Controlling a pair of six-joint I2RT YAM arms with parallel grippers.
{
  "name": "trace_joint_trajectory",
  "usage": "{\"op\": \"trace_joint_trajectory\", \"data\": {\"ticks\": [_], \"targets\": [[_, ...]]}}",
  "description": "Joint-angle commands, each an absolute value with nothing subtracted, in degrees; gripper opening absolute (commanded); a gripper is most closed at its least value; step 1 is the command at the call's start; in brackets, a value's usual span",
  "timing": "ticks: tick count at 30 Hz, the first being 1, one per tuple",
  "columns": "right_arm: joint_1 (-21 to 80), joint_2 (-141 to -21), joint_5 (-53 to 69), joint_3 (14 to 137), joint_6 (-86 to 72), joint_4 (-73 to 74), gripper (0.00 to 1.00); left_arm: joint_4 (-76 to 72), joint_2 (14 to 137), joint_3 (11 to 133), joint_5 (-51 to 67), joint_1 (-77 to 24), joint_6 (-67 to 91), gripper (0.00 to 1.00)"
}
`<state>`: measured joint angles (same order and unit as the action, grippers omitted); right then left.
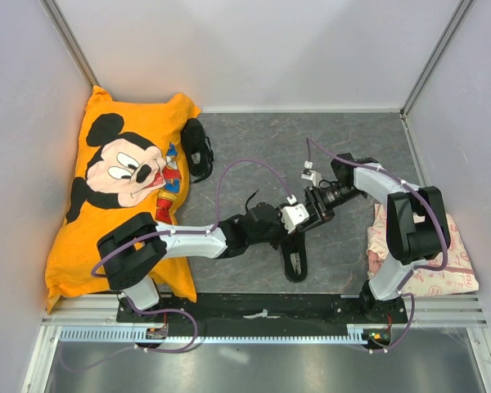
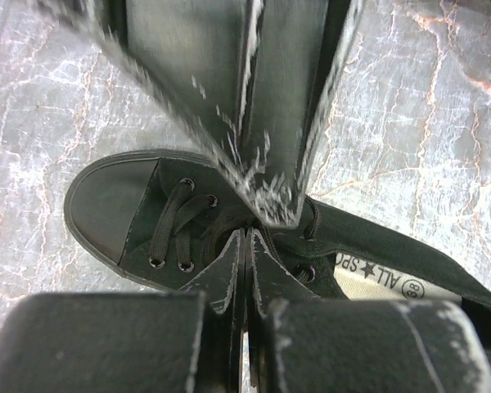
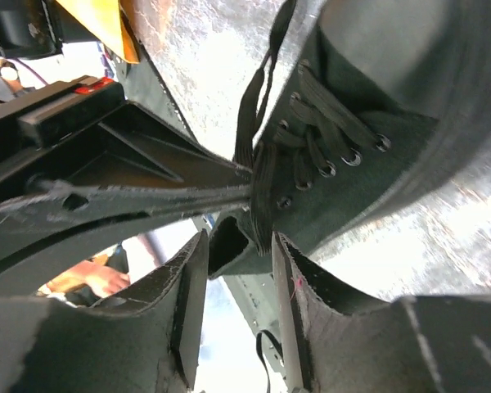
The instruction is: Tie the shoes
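The left hand (image 2: 245,250), pinched together, seemingly steadies the laces (image 3: 266,176) of the shoe (image 2: 114,205) so the right hand (image 3: 237,246), spread apart, can seize them.

Top view evenly lit, sharp; wrist views blurry up close, right overexposed.
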<state>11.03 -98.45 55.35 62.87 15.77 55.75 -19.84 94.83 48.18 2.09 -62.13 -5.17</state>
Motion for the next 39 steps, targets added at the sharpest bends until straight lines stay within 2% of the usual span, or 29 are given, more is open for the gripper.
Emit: {"op": "trace_joint_trajectory", "data": {"ticks": [1, 5, 10, 14, 29, 39], "targets": [[7.3, -100.2, 59.1, 66.5, 19.5, 58.2, 0.45, -21.4, 96.2, 50.2, 2.6, -62.1, -2.9, 0.01], [4.3, -104.0, 57.1, 67.9, 18.4, 57.7, 0.42, -21.3, 96.6, 50.4, 2.5, -61.9, -3.0, 0.02], [4.4, -105.6, 52.8, 65.1, 14.3, 52.7, 0.25, -21.4, 96.9, 50.3, 2.5, -62.0, -3.0, 0.02], [4.7, -106.8, 53.5, 64.4, 15.6, 53.2, 0.23, -21.4, 96.8, 50.3, 2.5, -61.8, -3.3, 0.02], [9.4, -107.6, 59.2, 64.4, 18.4, 56.1, 0.27, -22.0, 97.0, 50.2, 3.6, -61.8, -3.9, 0.02], [9.6, -108.4, 62.6, 65.2, 19.2, 57.3, 0.37, -22.4, 96.9, 49.9, 4.5, -61.7, -3.9, 0.01]]}}
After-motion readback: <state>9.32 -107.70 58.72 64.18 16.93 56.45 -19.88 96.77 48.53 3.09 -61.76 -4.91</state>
